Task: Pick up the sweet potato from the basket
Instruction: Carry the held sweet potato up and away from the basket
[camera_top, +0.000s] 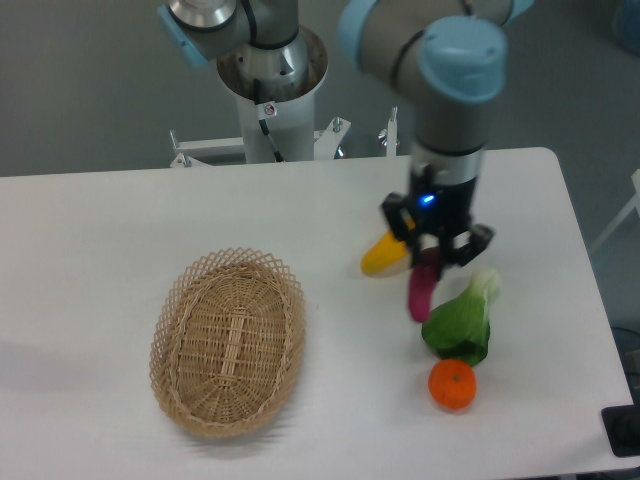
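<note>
Camera view, left to right: you have the basket (228, 342) sitting on the white table (100, 240) at lower left, with nothing visible inside it. Behind it rises the arm's base column (272, 85), and from there your arm crosses toward the right, its last link hanging straight down over the table's right half. The gripper (431, 258) points downward, with a small blue light glowing on its body. Its fingers are closed on the upper end of the sweet potato (421, 288), which hangs nearly upright, well away from the basket. The tuber's lower tip hangs well above the table. The gripper covers the right end of the yellow vegetable (385, 257), and the fingertips are dark and hard to separate from one another. Just right of the sweet potato lies a leafy green (460, 322), with an orange fruit (452, 385) beside it toward the table's near edge.
</note>
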